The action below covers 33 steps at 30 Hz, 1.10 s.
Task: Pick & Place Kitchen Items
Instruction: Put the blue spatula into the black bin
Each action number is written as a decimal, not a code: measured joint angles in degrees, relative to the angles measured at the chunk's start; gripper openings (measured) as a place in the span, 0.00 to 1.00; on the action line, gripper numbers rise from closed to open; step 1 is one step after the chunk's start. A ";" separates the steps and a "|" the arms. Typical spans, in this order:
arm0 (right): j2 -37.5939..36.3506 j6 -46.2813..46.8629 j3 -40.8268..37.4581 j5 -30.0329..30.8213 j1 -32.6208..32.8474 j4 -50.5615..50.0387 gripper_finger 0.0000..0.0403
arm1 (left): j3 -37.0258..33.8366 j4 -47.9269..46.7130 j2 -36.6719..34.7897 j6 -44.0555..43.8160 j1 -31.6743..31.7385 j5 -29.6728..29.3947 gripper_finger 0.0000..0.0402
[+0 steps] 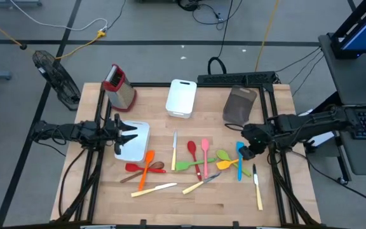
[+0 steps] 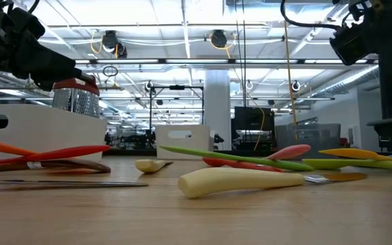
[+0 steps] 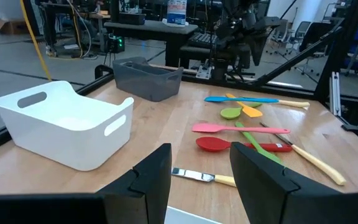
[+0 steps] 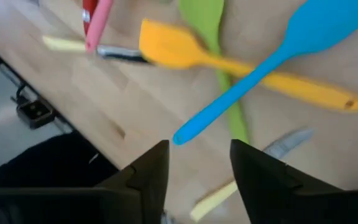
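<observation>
**Right Arm Positioned Over the Blue Spatula**

With its fingers apart and nothing between them, the right gripper [image 1: 249,152] hovers above the utensils near the right edge of the tabletop [image 1: 189,203]. Its wrist view shows the blue spatula [image 4: 272,62] lying across the yellow spatula [image 4: 229,59], with a green spoon [image 4: 219,74] passing under both. A cream-handled knife [image 1: 257,188] lies just beside this group, toward the front right corner.

Most other kitchen items sit mid-table: a pink spatula [image 1: 205,159], a red spoon [image 1: 192,150], and an orange spatula [image 1: 146,169] crossing a wooden spoon [image 1: 150,169] closer to the left side.

The left gripper [image 1: 124,132] waits at the left edge, over one white tub [image 1: 137,151], parted and empty. A second white tub [image 1: 182,97] and a dark grey bin stand near the back edge, with the grater [image 1: 118,86] toward the back left corner.

Procedure for the step in hand, judged to be a pick from the right-hand group:

1. Select the topmost item; the blue spatula appears to lie on top, though the crossing is too blurred to be certain.
2. Centre the fingers across its handle, clear of the crossing point.
3. Descend straight, close fully, lift vertically to avoid dragging neighbours.
</observation>
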 joint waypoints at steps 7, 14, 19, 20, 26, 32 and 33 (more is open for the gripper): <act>2.74 6.48 -0.02 -0.29 2.47 0.17 0.47 | 0.00 0.00 0.00 1.71 0.00 -0.01 0.42; 5.77 10.70 -0.04 -0.12 3.63 1.46 0.46 | 0.00 0.00 0.00 2.87 0.00 -0.02 0.42; 7.27 11.00 -0.04 -0.12 3.60 2.47 0.46 | 0.00 0.00 0.00 2.58 0.00 -0.01 0.42; 7.39 11.00 -0.04 -0.12 3.60 2.59 0.46 | 0.00 0.00 0.00 2.45 0.00 -0.01 0.42; 7.42 10.50 -0.04 0.01 3.58 4.96 0.44 | 0.00 0.00 -0.01 2.46 0.00 -0.02 0.42; 7.42 12.79 -0.04 -0.05 3.58 6.83 0.44 | 0.00 0.00 -0.01 2.48 0.00 -0.02 0.42; 7.42 14.01 -0.09 -0.04 3.58 6.81 0.44 | 0.00 0.00 0.00 2.48 0.00 -0.02 0.42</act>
